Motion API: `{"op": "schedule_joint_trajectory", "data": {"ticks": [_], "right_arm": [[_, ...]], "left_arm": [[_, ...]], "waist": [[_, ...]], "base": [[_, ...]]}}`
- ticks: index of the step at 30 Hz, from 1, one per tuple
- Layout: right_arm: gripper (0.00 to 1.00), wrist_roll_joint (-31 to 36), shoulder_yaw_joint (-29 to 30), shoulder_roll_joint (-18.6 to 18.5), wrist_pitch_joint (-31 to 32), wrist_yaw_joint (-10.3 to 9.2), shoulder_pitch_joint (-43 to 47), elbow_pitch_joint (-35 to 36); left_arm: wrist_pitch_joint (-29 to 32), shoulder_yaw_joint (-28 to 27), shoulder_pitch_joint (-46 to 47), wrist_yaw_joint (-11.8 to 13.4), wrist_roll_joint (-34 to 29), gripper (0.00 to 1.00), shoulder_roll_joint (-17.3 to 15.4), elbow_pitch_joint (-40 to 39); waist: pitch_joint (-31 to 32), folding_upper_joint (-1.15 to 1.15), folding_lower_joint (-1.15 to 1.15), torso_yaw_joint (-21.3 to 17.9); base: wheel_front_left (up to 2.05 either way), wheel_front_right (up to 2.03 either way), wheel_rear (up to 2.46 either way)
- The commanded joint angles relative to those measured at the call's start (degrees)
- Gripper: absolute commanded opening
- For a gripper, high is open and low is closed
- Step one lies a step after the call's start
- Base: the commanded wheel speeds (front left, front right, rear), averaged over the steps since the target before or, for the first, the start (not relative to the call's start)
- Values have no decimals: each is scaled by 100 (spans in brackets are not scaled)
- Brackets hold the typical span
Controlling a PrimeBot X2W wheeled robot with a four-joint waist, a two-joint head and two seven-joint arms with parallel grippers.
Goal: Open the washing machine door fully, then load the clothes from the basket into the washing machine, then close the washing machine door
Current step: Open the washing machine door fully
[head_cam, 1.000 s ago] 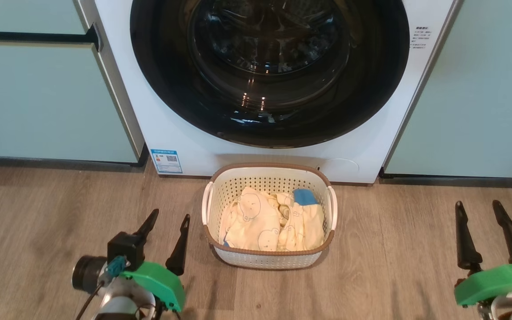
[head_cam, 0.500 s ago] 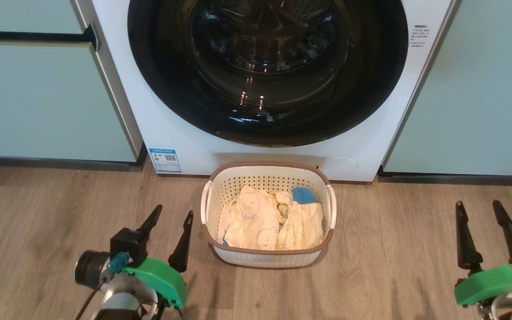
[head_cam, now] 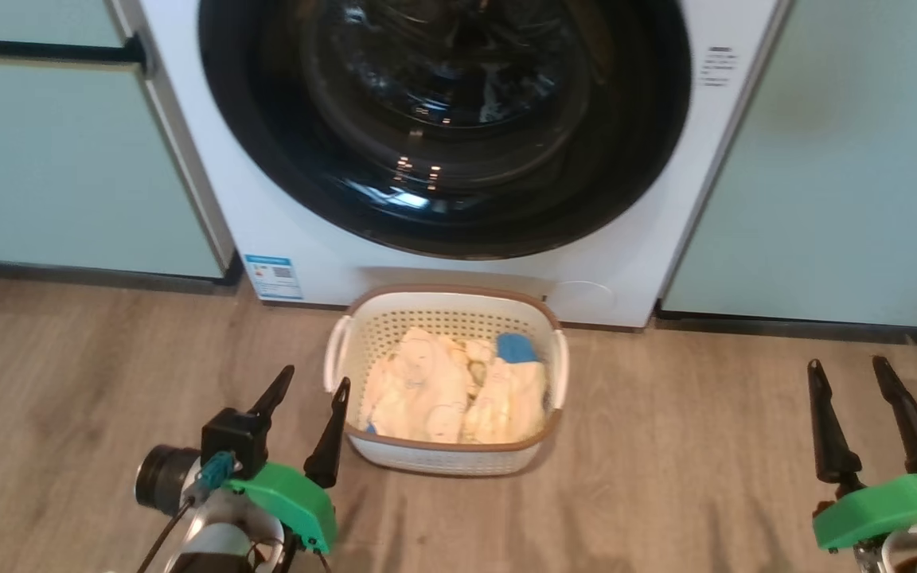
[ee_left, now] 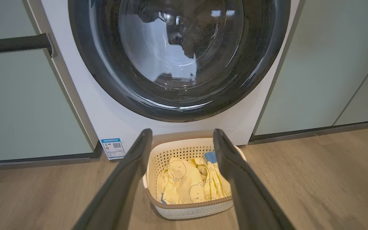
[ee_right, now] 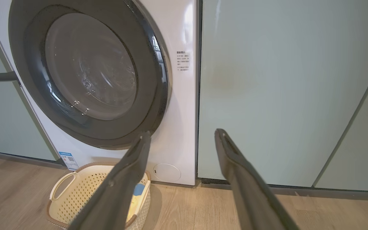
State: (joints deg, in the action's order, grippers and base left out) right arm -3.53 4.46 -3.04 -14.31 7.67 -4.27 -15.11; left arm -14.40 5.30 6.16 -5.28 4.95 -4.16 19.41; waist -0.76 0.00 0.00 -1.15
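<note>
The white washing machine (head_cam: pixel 299 239) (ee_left: pixel 107 115) (ee_right: pixel 180 105) stands ahead with its round black-rimmed door (head_cam: pixel 446 127) (ee_left: pixel 177 57) (ee_right: pixel 88 76) shut flat against the front. On the floor before it sits the cream basket (head_cam: pixel 446 458) (ee_left: pixel 190 209) (ee_right: pixel 72 198), holding pale yellow clothes (head_cam: pixel 442 390) (ee_left: pixel 187 185) with a blue patch. My left gripper (head_cam: pixel 314 384) is open, low and just left of the basket; in its wrist view the left gripper (ee_left: pixel 181 135) frames the basket. Far off at the lower right, my right gripper (head_cam: pixel 846 368) (ee_right: pixel 184 135) also stands open, holding nothing.
Pale green cabinets (head_cam: pixel 68 159) (head_cam: pixel 840 159) flank the machine on both sides. A dark bar handle (ee_left: pixel 11 44) runs along the left cabinet. Wood-look floor (head_cam: pixel 681 446) spreads between my grippers and around the basket.
The whole head picture has shifted left, so the camera has turned. My left gripper has crept nearer the basket. Both grippers stay open.
</note>
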Motion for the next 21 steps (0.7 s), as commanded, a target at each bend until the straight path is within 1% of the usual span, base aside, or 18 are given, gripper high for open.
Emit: {"op": "schedule_joint_trajectory", "data": {"ticks": [1, 13, 17, 21], "right_arm": [[100, -23, -89, -69, -69, -19, -300, 208], [100, -27, -64, -59, -69, -19, -324, 218], [100, -35, -64, -55, -69, -19, -326, 217], [100, -41, -62, -52, -69, -19, -329, 215]], "left_arm": [[-60, -207, 298, 40, -65, 100, -69, -200], [-60, -247, 316, 79, -53, 100, -52, -322], [-60, -254, 303, 77, -60, 100, -48, -355], [-60, -261, 301, 68, -54, 100, -44, -359]], "waist": [[0, 0, 0, -2], [-31, 0, 0, -15], [-34, 0, 0, -24], [-33, 0, 0, -25]], "base": [[123, 123, -246], [117, 117, -234], [74, 74, -147], [42, 42, -84]]}}
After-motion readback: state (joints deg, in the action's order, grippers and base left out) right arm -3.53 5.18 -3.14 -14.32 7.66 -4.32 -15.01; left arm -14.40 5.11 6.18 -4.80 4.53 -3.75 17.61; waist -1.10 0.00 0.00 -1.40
